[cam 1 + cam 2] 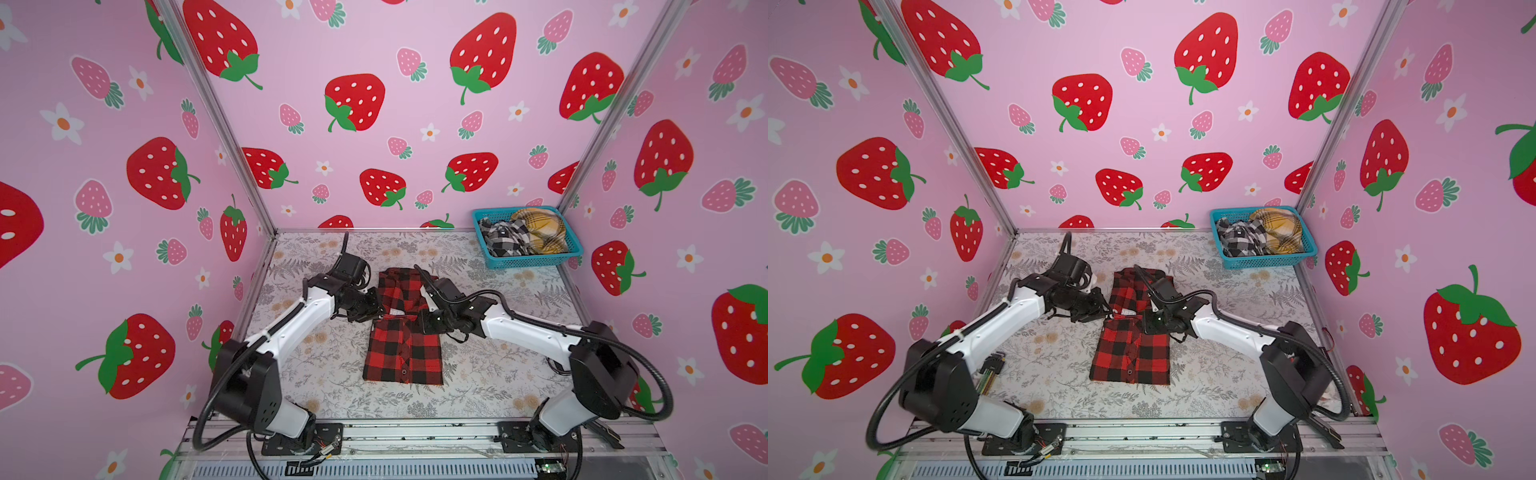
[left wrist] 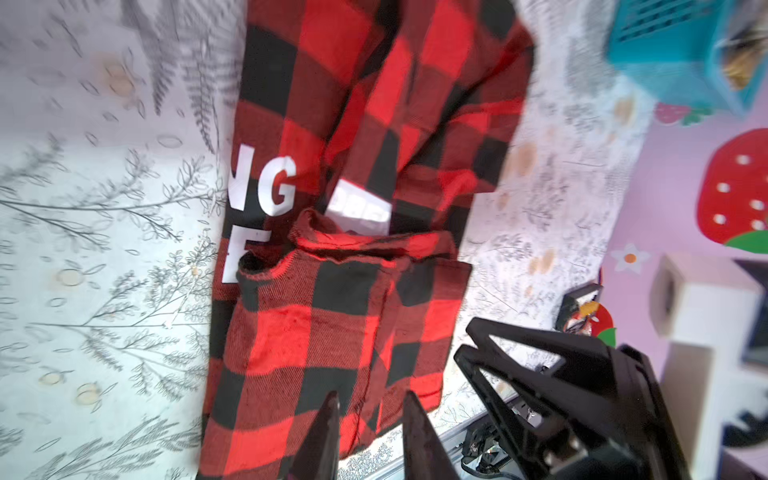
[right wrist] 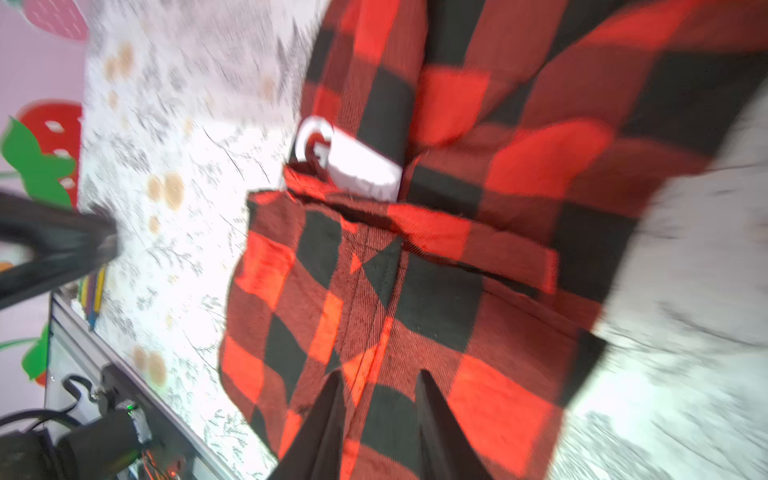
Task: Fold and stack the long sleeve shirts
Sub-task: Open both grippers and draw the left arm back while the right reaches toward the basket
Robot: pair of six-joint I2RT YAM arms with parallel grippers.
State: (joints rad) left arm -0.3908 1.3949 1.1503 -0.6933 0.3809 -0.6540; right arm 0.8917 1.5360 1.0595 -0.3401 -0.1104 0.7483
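Note:
A red-and-black plaid long sleeve shirt (image 1: 403, 347) (image 1: 1133, 351) lies in the middle of the floral table, its near half folded into a flat rectangle and its far half rumpled. White block letters (image 2: 266, 187) show where the two halves meet. My left gripper (image 1: 380, 311) (image 2: 371, 397) hovers at the shirt's left edge by that fold, jaws apart with no cloth between them. My right gripper (image 1: 422, 321) (image 3: 381, 374) is over the shirt's right edge opposite, also open, with the plaid seen beyond its fingers.
A blue basket (image 1: 528, 262) (image 1: 1262, 262) at the back right corner holds a black-and-white plaid shirt (image 1: 503, 239) and a yellow plaid one (image 1: 540, 232). Pink strawberry walls close three sides. The arm bases stand on the metal rail (image 1: 415, 432) at the front.

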